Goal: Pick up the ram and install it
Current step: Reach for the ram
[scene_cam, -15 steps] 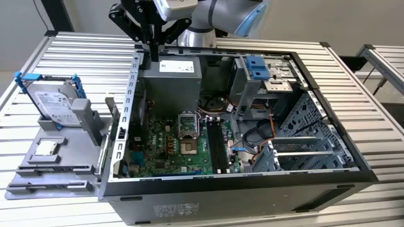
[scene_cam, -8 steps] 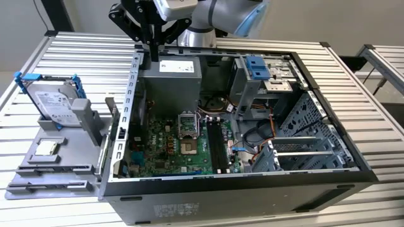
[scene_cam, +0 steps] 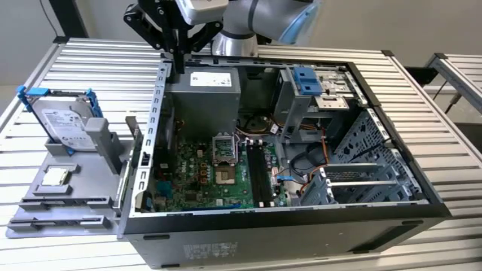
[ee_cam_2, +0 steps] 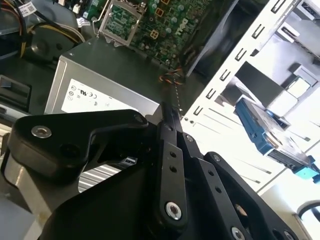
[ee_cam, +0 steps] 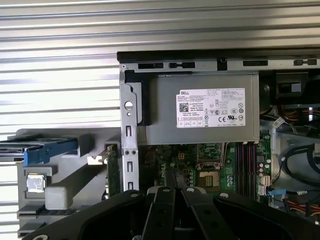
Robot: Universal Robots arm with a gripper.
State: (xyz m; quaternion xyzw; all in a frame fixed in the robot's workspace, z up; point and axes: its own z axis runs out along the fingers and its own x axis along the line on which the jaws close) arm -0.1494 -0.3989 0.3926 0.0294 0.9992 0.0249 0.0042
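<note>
While the gripper hangs over the rear corner of the open computer case, just above the power supply, its jaws are closed. In both wrist views the fingertips meet, and nothing clearly shows between them. The ram is not in the gripper. In the first wrist view it stands on its long edge as a dark green strip in the grey fixture, just outside the case's side wall and well apart from the fingertips. The same fixture holds a hard drive with a blue frame, standing upright, and a small square silver chip lying flat. In the exterior view the fixture sits on the slatted table at the exterior view's left of the case. Inside the case, the motherboard shows its black memory slots beside the processor socket.
</note>
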